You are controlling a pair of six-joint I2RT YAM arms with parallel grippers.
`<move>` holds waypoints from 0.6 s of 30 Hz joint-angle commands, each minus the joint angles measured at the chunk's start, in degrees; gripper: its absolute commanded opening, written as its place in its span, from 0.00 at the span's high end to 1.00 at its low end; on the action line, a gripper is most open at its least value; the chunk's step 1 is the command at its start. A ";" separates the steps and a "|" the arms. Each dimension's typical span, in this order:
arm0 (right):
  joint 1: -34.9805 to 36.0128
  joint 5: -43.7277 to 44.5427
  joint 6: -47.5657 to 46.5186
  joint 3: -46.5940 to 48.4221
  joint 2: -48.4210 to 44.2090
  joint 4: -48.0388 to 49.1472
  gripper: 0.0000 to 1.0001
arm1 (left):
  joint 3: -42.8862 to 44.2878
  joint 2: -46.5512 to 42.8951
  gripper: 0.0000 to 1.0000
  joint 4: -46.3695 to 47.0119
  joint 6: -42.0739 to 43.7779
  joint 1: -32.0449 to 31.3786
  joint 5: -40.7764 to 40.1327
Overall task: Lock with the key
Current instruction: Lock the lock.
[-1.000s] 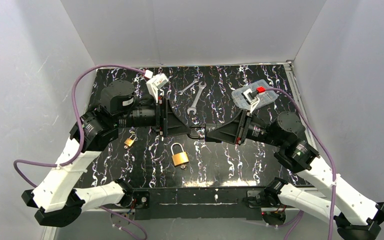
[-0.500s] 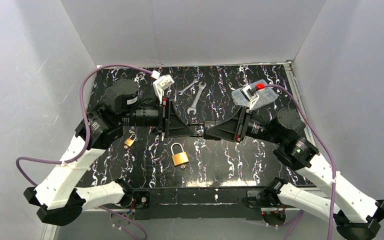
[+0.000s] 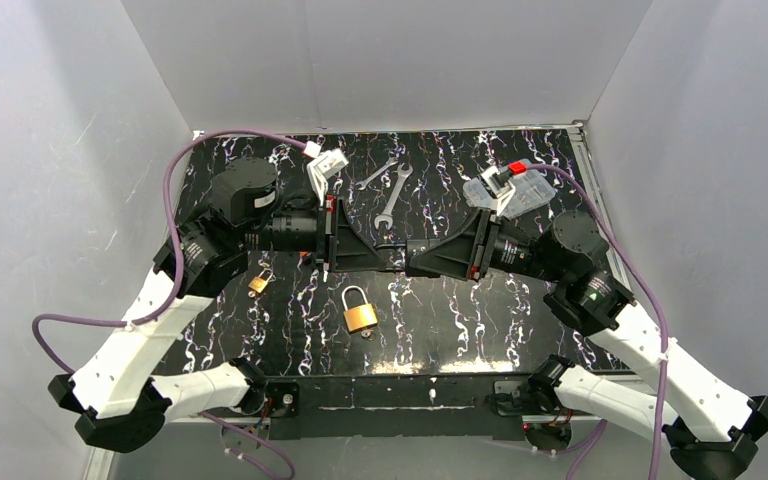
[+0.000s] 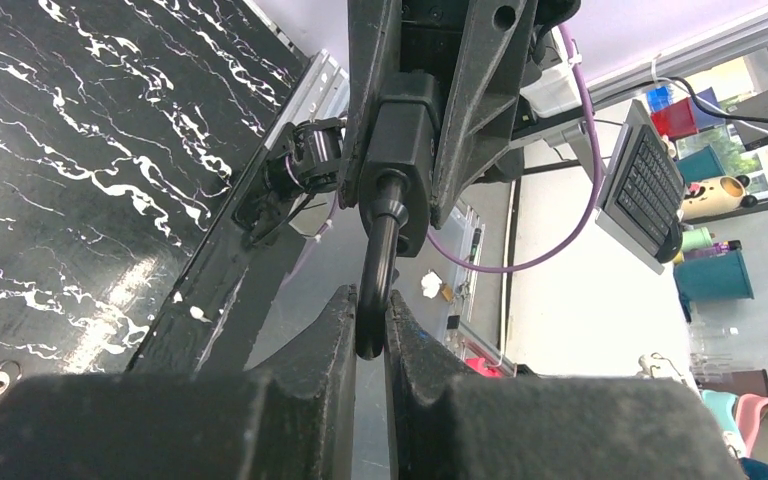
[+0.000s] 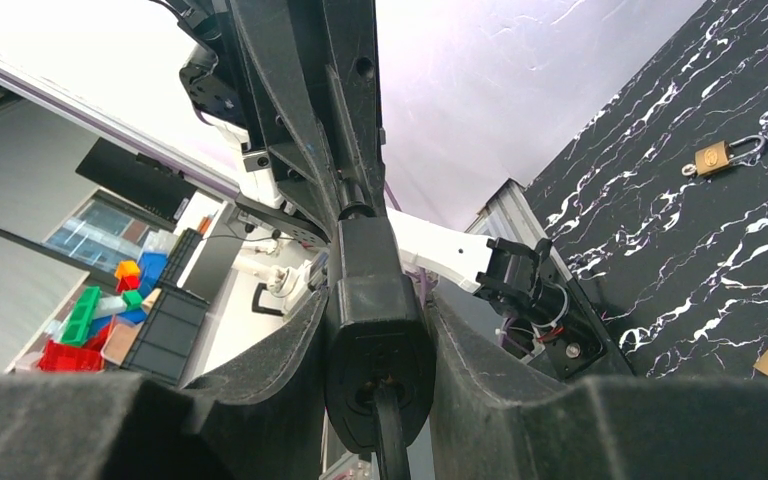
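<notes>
Padlock, black: held mid-air over counter centre, well off all walls. Right end effector clamped its body; left end effector pinched narrow on its shackle. I noted brass padlock below near front edge, open counter rightward.

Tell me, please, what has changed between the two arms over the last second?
The left fingers closed onto the shackle of the black padlock as the arms drew slightly together. The right fingers kept hold of its body; the big brass padlock, the small brass padlock and the wrenches stayed put.
</notes>
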 commanded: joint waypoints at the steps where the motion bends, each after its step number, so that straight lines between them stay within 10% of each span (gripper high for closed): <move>1: 1.01 -2.04 -0.76 3.56 1.40 8.28 0.99 | -3.10 0.56 1.00 5.55 -2.79 -0.12 0.84; 18: 7.64 -0.34 -4.69 5.31 9.38 5.89 0.99 | -1.56 5.75 1.00 11.97 -3.04 -6.06 -4.87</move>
